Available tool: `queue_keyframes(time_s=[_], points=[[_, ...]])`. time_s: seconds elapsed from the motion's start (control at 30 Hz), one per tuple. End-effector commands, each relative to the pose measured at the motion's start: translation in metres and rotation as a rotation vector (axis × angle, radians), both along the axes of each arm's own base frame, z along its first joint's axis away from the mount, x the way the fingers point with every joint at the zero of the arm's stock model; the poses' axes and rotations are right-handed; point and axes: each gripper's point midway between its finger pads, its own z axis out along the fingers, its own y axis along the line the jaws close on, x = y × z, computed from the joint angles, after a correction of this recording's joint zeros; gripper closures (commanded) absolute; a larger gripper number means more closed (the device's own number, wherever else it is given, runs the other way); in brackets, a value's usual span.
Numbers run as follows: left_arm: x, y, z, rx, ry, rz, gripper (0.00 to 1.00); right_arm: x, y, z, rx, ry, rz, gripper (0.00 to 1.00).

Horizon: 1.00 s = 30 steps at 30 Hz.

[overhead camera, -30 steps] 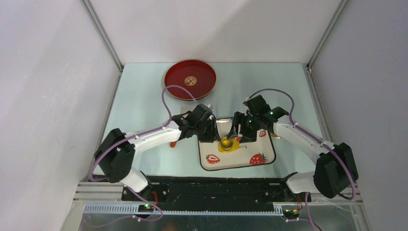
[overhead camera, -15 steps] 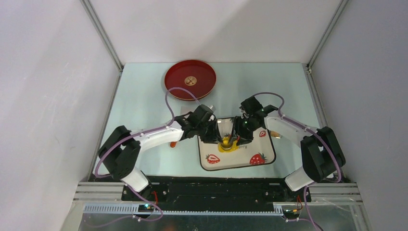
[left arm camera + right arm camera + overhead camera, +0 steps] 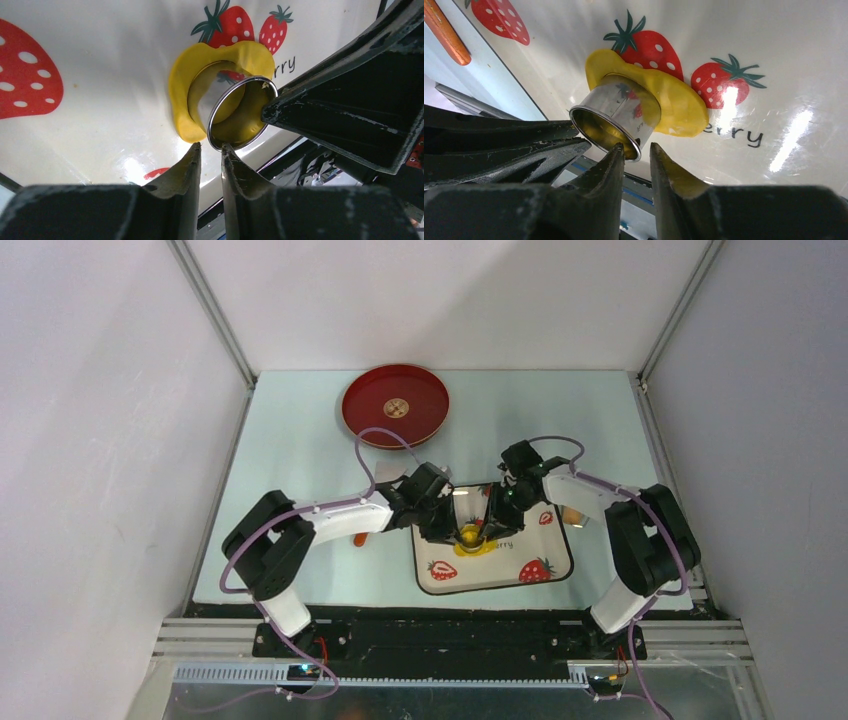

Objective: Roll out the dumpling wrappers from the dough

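Table (image 3: 300, 440), tray (image 3: 490, 575) at near edge | cutter ring (image 3: 220, 100) on dough (image 3: 180, 100) | left gripper (image 3: 210, 147), right gripper (image 3: 635, 147): fingers narrowly astride ring rim, clamp unclear | step: likely cutting out | next: press squarely, lift.

The dough (image 3: 674, 102) is bright yellow. It lies on a glossy cream tray (image 3: 804, 60) printed with red strawberries that have white seeds and green leaves, with dark lettering and a dark rim. The ring cutter (image 3: 616, 112) is silver and mirrors yellow and red. The left claw (image 3: 210, 147) and the right claw (image 3: 636, 147) are black with pale scuffs. The plate (image 3: 425, 405) is deep red with a tan centre emblem. The counter (image 3: 300, 440) is pale mint, the stick (image 3: 444, 30) is orange, and the cables (image 3: 345, 508) are purple.
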Motion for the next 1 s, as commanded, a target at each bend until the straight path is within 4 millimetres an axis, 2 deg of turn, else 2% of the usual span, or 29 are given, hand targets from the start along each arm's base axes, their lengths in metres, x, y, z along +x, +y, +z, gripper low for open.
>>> queue_keyframes(time_s=[0.0,0.2,0.37,0.5,0.97], points=[[0.008,-0.007,0.005,-0.025,-0.019,0.008,0.78,0.011,0.011,0.007,0.051,-0.03,0.023,0.74],[0.009,-0.007,0.0,-0.014,-0.01,0.01,0.86,0.009,0.012,0.002,0.052,-0.016,0.036,0.88],[0.008,-0.005,-0.007,0.001,-0.001,0.011,0.91,0.007,0.011,-0.005,0.037,0.0,0.043,0.94],[0.007,-0.004,-0.012,0.013,0.006,0.011,0.99,0.005,0.009,-0.01,0.019,0.012,0.046,1.0],[-0.004,0.008,-0.039,0.083,0.045,0.033,1.0,-0.005,0.005,-0.026,-0.052,0.017,0.057,1.0]])
